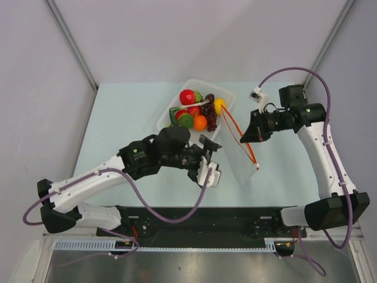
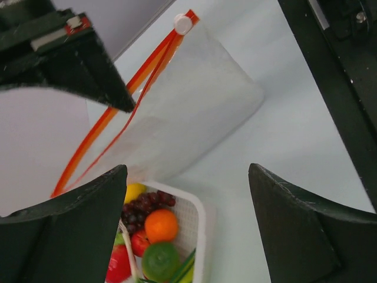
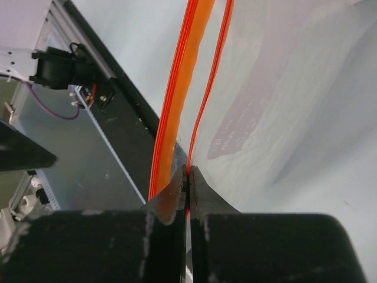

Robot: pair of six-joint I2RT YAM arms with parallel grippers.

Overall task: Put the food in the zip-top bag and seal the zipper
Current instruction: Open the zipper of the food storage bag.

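Observation:
The clear zip-top bag (image 1: pixel 238 162) lies right of the white tray (image 1: pixel 227 93), with its mouth raised and open. My right gripper (image 1: pixel 242 139) is shut on one lip of the orange-red zipper (image 3: pixel 207 88) and holds it up; the other lip (image 3: pixel 177 88) hangs apart. The white slider (image 2: pixel 183 23) sits at the near end. The food stays in the tray: red apple (image 1: pixel 187 96), orange (image 2: pixel 161 226), lemon (image 1: pixel 219 105), grapes (image 2: pixel 144 206), green fruit (image 2: pixel 160 261). My left gripper (image 1: pixel 215 158) is open and empty, next to the bag, near the tray's near corner.
The tray's rim (image 2: pixel 200 218) shows between my left fingers (image 2: pixel 70 230). The right gripper's body (image 2: pixel 59 53) hangs over the bag's mouth in the left wrist view. The black base rail (image 1: pixel 194 221) runs along the near table edge.

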